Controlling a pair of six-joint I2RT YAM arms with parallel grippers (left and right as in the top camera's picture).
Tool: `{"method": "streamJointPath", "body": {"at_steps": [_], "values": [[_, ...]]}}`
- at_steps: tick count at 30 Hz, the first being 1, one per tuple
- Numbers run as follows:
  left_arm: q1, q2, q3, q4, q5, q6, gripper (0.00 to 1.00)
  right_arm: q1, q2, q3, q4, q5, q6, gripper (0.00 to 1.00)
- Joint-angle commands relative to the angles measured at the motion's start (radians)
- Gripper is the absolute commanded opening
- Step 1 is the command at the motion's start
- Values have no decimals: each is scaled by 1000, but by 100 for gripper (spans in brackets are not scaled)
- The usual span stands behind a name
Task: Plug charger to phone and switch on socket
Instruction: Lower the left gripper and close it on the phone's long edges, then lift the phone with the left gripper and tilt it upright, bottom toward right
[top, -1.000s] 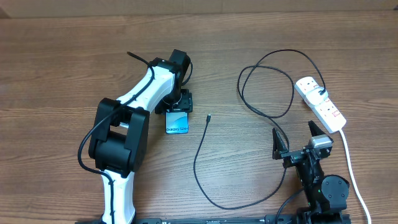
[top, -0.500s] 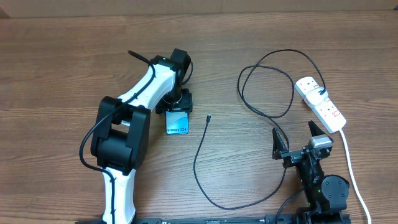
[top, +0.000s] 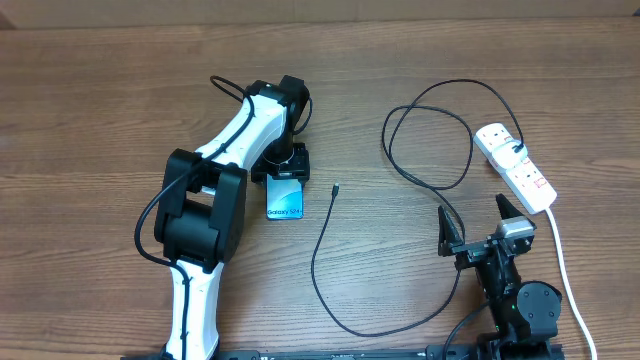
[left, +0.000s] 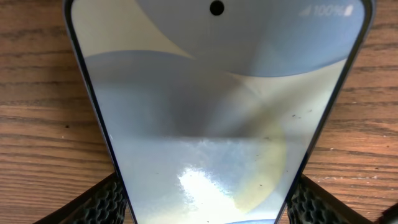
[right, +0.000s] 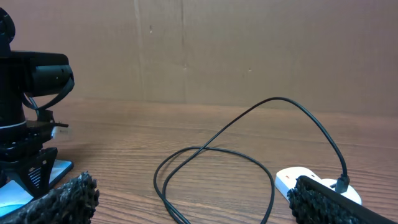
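The left gripper (top: 290, 168) pinches the phone (top: 286, 201); the right gripper (top: 478, 228) sits spread, well right of it. A shallow edge pinch could let the phone skid.

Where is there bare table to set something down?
Bare wood: everything left of the left arm, and the far strip above it. A smaller patch lies between the cable tip and its loops. Crowded: the right side, with cable, power strip and right gripper.

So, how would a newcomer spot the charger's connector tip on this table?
Find the lit phone near the middle of the table. Just right of it, apart from it, a thin black cable ends in a small black connector tip. Unlike the thick white cord by the socket, it is slim and dark.
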Motion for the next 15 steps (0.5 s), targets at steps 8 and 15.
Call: {"method": "streamJointPath", "body": {"at_steps": [8, 15], "values": [[0, 20, 56, -25, -10, 8, 68, 0, -8, -10, 3, 6, -1, 100], [0, 20, 108, -53, -10, 8, 68, 0, -8, -10, 3, 6, -1, 100]]}}
